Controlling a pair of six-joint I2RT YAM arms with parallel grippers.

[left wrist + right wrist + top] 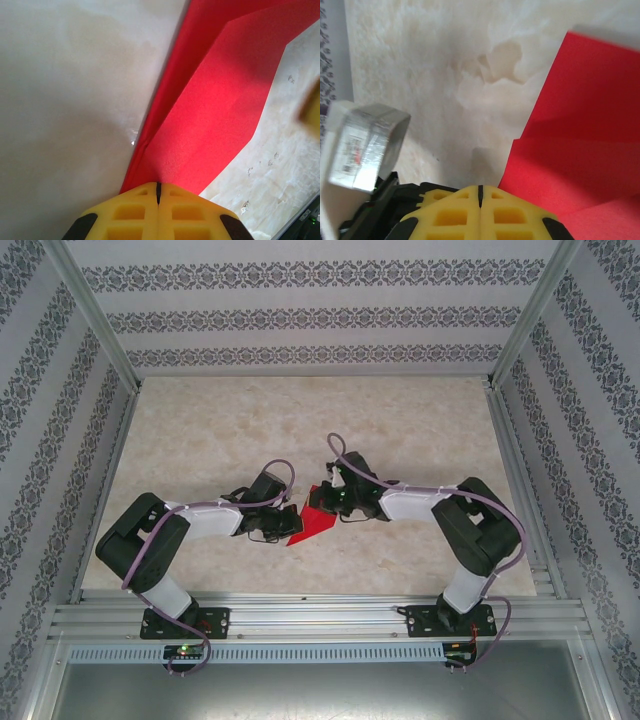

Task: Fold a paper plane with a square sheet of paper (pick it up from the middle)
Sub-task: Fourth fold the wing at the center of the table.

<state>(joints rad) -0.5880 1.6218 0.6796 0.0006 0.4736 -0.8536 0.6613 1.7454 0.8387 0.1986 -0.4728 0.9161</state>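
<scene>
Left jaws closed on red paper [215,100]; right jaws closed beside it.

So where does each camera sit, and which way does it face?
Top external: above and behind, looking down at the table; left arm, right arm and the red paper between them show.
Left wrist: on the left arm, looking past the shut left gripper onto folded paper.
Right wrist: likewise, past the shut right gripper, paper to its right.
All three share the paper.
</scene>
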